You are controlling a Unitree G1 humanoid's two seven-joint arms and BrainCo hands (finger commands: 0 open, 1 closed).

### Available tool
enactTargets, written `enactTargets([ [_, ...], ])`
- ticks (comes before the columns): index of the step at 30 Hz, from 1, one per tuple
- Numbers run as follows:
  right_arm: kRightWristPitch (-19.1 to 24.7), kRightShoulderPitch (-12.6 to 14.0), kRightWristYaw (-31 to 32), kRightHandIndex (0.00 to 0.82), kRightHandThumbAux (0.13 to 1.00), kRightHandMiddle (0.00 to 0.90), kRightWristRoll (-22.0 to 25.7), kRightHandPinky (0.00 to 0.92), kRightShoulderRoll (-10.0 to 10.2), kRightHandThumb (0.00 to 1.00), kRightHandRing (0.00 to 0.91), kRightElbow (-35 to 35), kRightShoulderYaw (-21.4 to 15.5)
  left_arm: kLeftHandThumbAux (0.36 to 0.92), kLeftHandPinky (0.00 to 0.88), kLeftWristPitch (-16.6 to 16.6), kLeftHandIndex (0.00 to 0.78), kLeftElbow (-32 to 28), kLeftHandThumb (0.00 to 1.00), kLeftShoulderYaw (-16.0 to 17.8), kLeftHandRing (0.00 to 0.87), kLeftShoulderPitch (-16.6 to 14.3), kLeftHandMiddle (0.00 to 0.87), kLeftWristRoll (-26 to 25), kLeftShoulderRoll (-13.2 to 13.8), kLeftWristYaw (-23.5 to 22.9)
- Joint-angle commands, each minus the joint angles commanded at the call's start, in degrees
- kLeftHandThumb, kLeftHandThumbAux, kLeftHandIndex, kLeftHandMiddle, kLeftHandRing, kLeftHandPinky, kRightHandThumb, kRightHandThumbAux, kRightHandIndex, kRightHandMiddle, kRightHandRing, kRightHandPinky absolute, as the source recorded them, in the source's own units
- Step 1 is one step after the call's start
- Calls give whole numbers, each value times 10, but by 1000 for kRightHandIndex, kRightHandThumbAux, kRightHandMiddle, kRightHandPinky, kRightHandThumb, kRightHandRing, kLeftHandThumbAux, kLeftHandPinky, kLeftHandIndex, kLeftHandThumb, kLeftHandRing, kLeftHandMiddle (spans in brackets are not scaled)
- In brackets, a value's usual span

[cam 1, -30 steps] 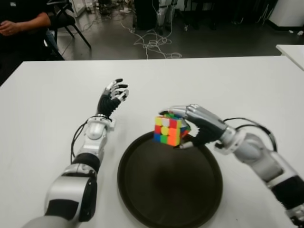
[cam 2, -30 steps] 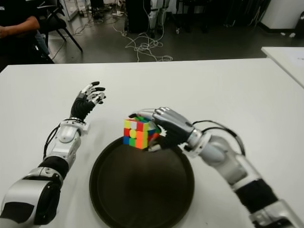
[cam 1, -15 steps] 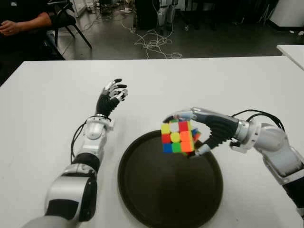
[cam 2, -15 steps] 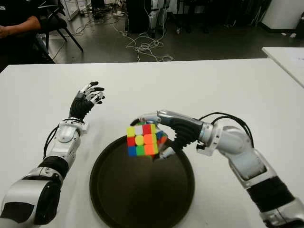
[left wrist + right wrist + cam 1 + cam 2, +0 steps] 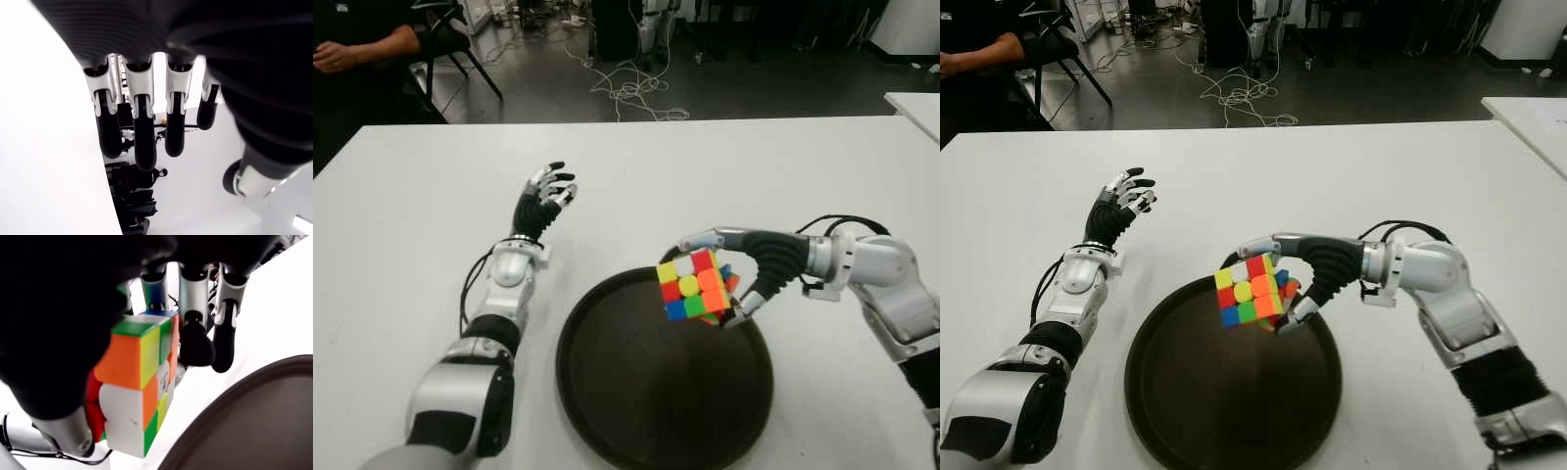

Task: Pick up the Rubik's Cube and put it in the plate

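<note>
One cube held above the dark plate

The thumb and some fingers of the right hand (image 5: 744,279) pinch the Rubik's Cube (image 5: 694,286), tilted, in the air over the far rim of the round plate (image 5: 636,392) on the white table (image 5: 401,225); the left hand (image 5: 545,196) shows left of the plate, fingers spread and holding nothing

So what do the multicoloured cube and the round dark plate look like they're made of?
The multicoloured Rubik's Cube, held in the right hand, looks like glossy plastic: bright solid tiles with rounded edges. The round dark plate seems smooth plastic or coated metal, with a faint sheen; which one is unclear.
</note>
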Motion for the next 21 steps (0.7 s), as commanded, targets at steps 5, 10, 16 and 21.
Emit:
enactTargets([
  [5, -3, 11, -39, 431, 733, 722, -29, 711, 22, 679, 732, -1, -17, 625, 367, -2, 188, -3, 392, 2, 333, 2, 278, -4, -1, -4],
  [10, -16, 18, -64, 427, 734, 615, -43, 620, 42, 677, 631, 7, -28, 633, 371, -1, 189, -4, 386, 3, 338, 2, 286, -6, -2, -6],
  [16, -47, 12, -75, 420, 736, 462, -46, 400, 67, 674, 443, 45, -38, 634, 364, -1, 188, -7, 359, 2, 341, 3, 290, -3, -2, -3],
  [21, -53, 9, -55, 332, 764, 306, -33, 185, 73, 279, 256, 56, -39, 622, 352, -3, 183, -8, 340, 0, 333, 4, 279, 0, -2, 2],
])
